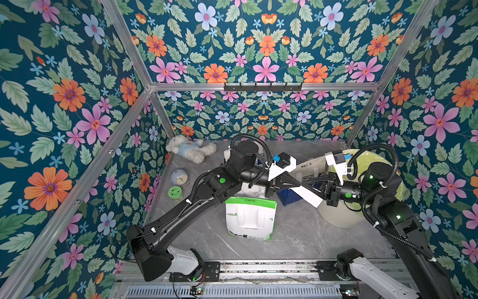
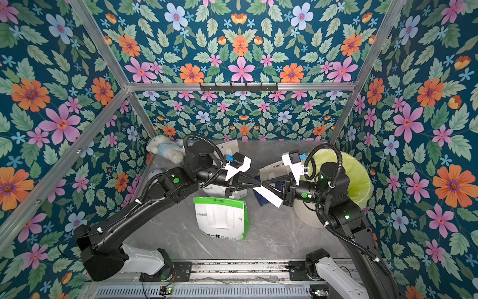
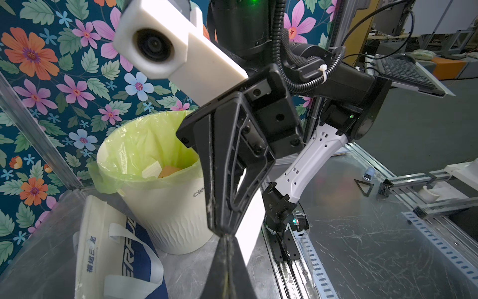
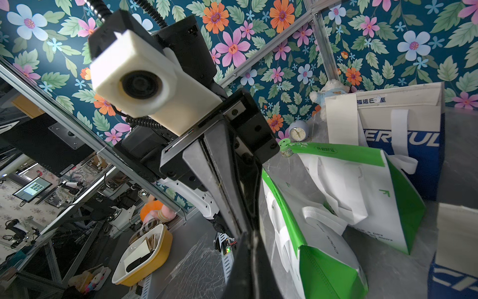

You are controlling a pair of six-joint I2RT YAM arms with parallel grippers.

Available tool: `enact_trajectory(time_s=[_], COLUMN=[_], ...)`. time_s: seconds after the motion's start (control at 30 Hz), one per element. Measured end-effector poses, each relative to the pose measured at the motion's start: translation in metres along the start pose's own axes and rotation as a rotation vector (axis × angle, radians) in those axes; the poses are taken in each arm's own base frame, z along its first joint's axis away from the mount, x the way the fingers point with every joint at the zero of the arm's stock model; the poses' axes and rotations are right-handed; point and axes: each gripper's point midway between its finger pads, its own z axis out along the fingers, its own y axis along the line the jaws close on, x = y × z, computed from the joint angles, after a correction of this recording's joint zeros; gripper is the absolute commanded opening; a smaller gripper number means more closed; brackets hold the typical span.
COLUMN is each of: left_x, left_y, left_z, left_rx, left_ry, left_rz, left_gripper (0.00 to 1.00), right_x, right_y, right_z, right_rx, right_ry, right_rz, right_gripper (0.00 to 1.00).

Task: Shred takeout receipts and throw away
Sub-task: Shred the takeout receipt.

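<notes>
Nearest the robot's base, a green-and-white bag (image 1: 249, 220) stands on the grey table at 8 o'clock from the arms' meeting point. Above and beyond it, the left gripper (image 1: 297, 184) and the right gripper (image 1: 305, 186) meet tip to tip. Each has its jaws pressed together on one white takeout receipt (image 1: 306, 196), pinched side by side at its upper edge. In both top views the sheet's long axis slants from the pinch towards 4 o'clock, under the right gripper. By my reading, the tear depends on that shared edge: with the tips almost touching, pulling them apart should split the sheet between them. The lined waste bin (image 1: 336, 217) sits at 3 o'clock, closer to the right arm. A blue-and-white bag (image 1: 288, 198) lies just beyond the pinch, and a teddy bear (image 1: 188, 149) rests farthest away at 10 o'clock.
</notes>
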Motion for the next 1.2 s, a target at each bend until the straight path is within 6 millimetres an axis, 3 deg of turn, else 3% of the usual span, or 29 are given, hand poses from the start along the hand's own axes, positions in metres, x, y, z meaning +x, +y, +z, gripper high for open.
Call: enact_trajectory(time_s=[0.47,0.73,1.2], left_x=[-0.0058,-0.0052,-0.0057], left_y=[0.0021,0.0022,0.0028], left_z=[0.0001,0.0007,0.0011], left_rx=[-0.009,-0.007,-0.008], left_ry=[-0.023,-0.026,-0.032], left_rz=[0.020,0.022,0.029], left_gripper=[0.00,0.00,0.00], right_x=[0.0054,0.0029,0.0022], right_y=[-0.0046,-0.0044,-0.0040], right_z=[-0.0012,-0.0015,-0.0015], right_rx=[0.028,0.032,0.031], right_ry=[0.005,-0.002,-0.004], right_rz=[0.018,0.012,0.010], right_gripper=[0.16,0.26,0.18])
